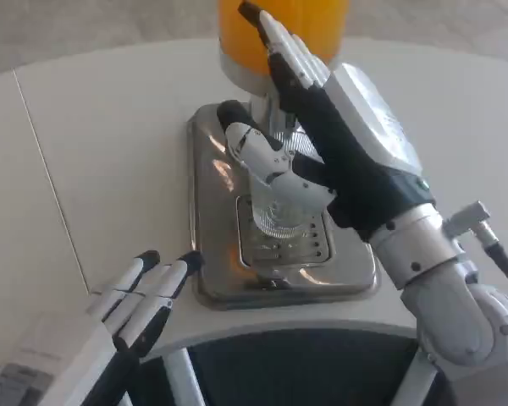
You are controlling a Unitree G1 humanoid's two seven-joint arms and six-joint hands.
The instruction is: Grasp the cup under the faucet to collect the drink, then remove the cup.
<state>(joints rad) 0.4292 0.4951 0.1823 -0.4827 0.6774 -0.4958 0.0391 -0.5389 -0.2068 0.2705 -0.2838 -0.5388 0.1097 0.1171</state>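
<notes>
Right robot hand open above the clear cup at frame centre

The cup stands on the steel drip tray below the orange dispenser: light, stiff, probably slippery; grip mid-wall, gently. Thumb and fingers are spread above it, contact unclear. Left robot hand, lower left, holds nothing, fingers straight.

Bright, soft daylight; slight blur

White counter w/ rounded front edge filled most of the frame; a thin seam ran diagonally across its left part. Beyond the far edge lay grey-beige floor, blurred, poss. carpet. Dark gap under the front edge. Light was soft & even, no hard shadows.
</notes>
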